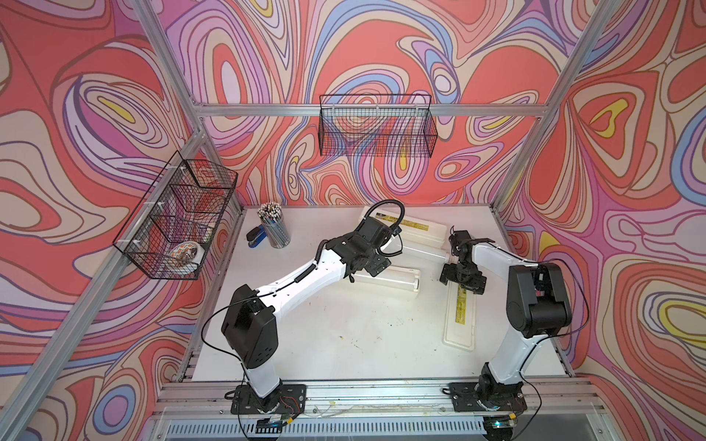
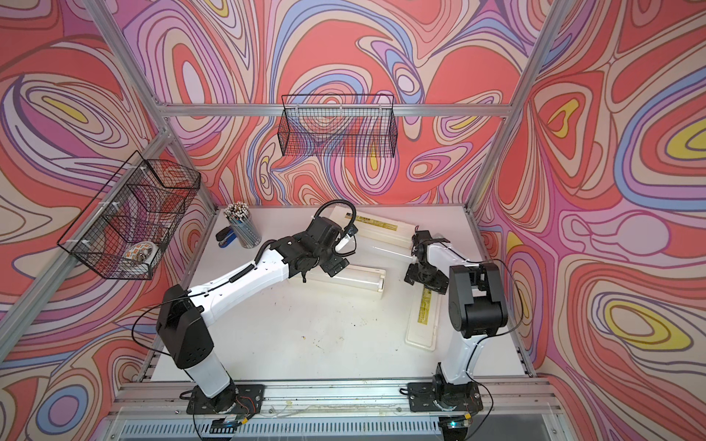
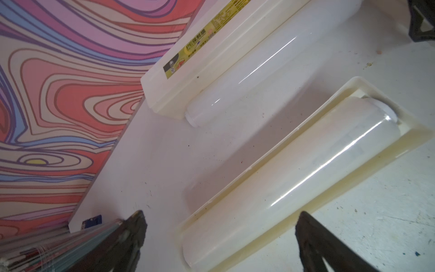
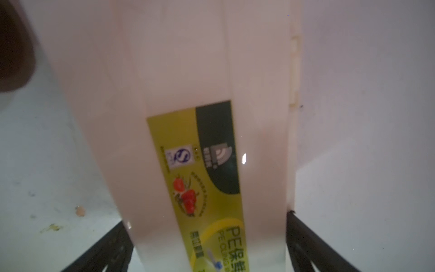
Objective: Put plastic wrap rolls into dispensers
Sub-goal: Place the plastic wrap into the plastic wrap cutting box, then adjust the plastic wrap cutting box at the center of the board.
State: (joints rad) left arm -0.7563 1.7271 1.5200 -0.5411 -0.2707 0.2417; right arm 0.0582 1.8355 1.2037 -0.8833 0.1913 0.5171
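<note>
One roll (image 3: 294, 179) is seen lying lengthwise inside the open dispenser (image 3: 414, 128) at mid-table, so that half of the task is judged done, bar any lid. The left gripper (image 3: 222, 214) is held over one end of that roll, its jaws spread wide and empty, one finger on each side. The second roll (image 3: 259, 70) is found toward the back of the table (image 1: 344, 336), lying along the back dispenser (image 3: 179, 89) with one end poking past the box's end; whether it is seated or only resting against the box cannot be told. The right gripper (image 4: 207, 219) is released too, straddling the end of a labelled box (image 4: 188, 82) on the right side; neither contact nor whether this is a lid alone can be made out. The step in hand is judged to be the labelled box on the right: it is to be grasped near its end
</note>
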